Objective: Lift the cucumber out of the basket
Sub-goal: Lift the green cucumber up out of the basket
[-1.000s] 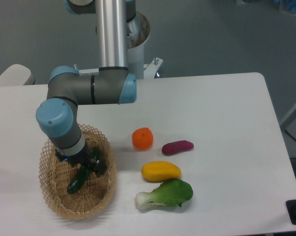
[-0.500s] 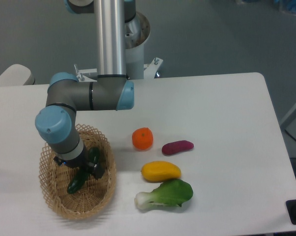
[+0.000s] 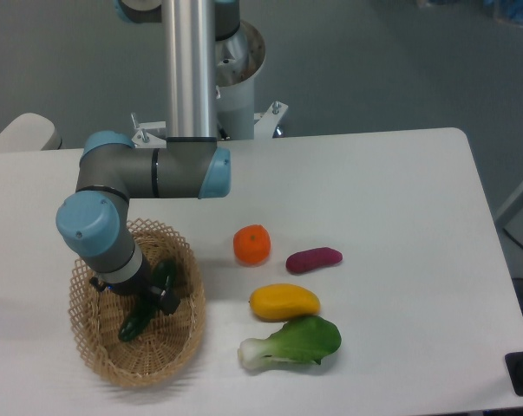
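Dark green and glossy, the cucumber [image 3: 137,319] lies tilted inside the basket [image 3: 96,360], its lower end pointing down-left and its upper end running up past the gripper [image 3: 155,293]. The gripper reaches down into the basket from the arm's wrist, right over the cucumber's middle. Its black fingers [image 3: 169,300] sit close against the cucumber there, but whether they grasp it or only stand beside it cannot be told from this view.

Woven tan wicker with a looped rim, the basket stands at the left of the table [image 3: 391,191]; the cucumber is the only item seen in it, the rest of its floor partly hidden by the arm.

To the right, well apart from the basket, an orange [image 3: 251,244] sits on the table. Just right of it lies a purple vegetable [image 3: 314,259]. Below them is a yellow fruit [image 3: 284,302], and just below that a bok choy [image 3: 292,342], white stem to the left, touching or almost touching the fruit.

White tabletop, grey floor behind. The arm's pale base [image 3: 239,78] stands past the far edge.
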